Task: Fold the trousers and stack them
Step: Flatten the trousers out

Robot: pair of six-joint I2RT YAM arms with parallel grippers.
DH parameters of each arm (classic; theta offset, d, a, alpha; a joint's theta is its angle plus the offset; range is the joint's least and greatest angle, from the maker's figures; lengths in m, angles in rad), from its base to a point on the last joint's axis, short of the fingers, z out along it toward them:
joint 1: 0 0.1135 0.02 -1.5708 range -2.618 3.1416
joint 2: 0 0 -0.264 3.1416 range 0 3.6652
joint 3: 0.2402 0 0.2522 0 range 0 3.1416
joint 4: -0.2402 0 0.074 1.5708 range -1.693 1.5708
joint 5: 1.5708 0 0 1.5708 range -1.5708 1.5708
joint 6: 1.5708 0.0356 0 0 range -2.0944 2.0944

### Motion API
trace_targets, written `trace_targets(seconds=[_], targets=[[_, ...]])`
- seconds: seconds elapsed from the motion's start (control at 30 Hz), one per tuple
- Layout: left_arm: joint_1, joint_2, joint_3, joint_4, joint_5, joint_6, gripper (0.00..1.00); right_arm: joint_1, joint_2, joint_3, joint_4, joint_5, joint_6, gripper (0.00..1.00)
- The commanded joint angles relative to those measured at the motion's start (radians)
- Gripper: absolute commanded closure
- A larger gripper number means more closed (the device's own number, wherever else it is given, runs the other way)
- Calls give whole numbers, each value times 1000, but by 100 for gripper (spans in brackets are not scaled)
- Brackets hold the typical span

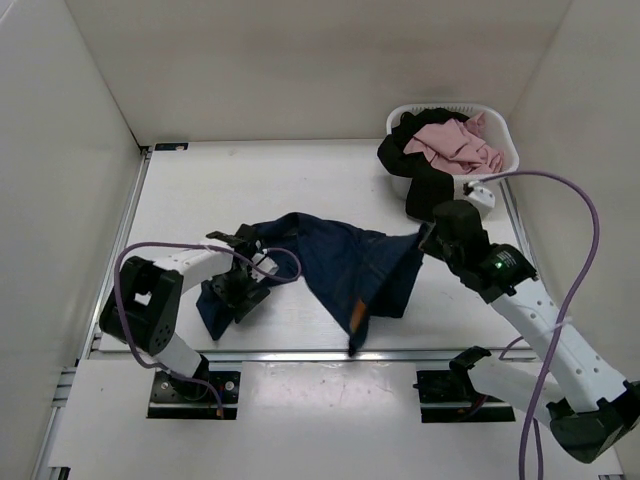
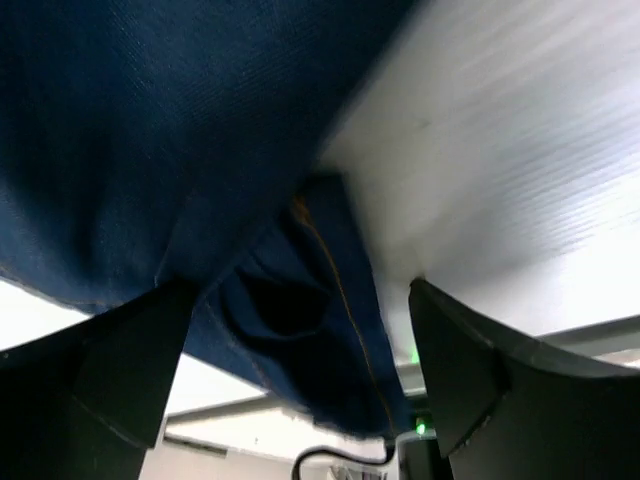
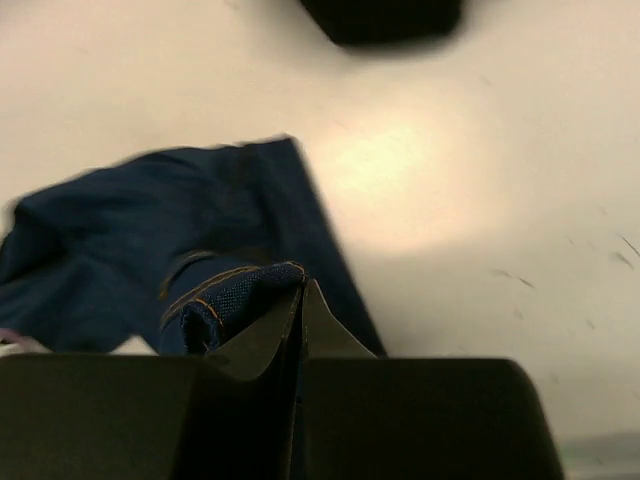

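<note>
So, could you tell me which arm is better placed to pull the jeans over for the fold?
Probably the right: the right tool is shut on the jeans, while the left tool is open, cloth lying between its fingers.

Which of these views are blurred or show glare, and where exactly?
Top external: sharp and evenly lit, the trousers crisp. Left wrist: the table is streaked with blur, while the denim weave is legible. Right wrist: soft except for the denim at the fingertips, with a bright glare patch on the table.
</note>
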State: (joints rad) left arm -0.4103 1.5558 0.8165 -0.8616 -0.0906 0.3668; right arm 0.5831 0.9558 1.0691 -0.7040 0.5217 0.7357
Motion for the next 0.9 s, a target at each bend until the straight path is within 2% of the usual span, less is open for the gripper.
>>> trace_targets(seconds=[0.0, 0.07, 0.13, 0.17, 0.33, 0.37, 0.5, 0.6, 0.7, 0.83, 0.87], targets=[[-1, 104, -34, 127, -170, 11, 2, -75, -54, -93, -103, 31, 106, 100], [-1, 150, -25, 127, -141, 11, 19, -107, -113, -147, -120, 43, 125, 100], [-1, 162, -16, 127, -141, 11, 48, -117, -137, -158, -149, 61, 154, 100], [-1, 162, -16, 127, -156, 0, 86, -117, -147, -158, -196, 78, 168, 100], [33, 26, -36, 136, -371, 56, 86, -117, -167, -101, -317, 115, 267, 100], [97, -62, -5, 136, -406, 82, 86, -117, -179, -83, -343, 127, 289, 100], [283, -235, 106, 136, -436, 223, 86, -117, -236, -23, -475, 153, 375, 100], [387, -289, 135, 136, -454, 323, 86, -117, -267, -35, -590, 221, 444, 100], [429, -300, 102, 136, -465, 378, 86, -117, -267, -113, -608, 265, 464, 100], [461, -300, -22, 136, -495, 411, 86, -117, -128, -149, -609, 366, 436, 100], [461, -300, -43, 116, -495, 411, 81, -126, -94, -149, -609, 417, 436, 100]])
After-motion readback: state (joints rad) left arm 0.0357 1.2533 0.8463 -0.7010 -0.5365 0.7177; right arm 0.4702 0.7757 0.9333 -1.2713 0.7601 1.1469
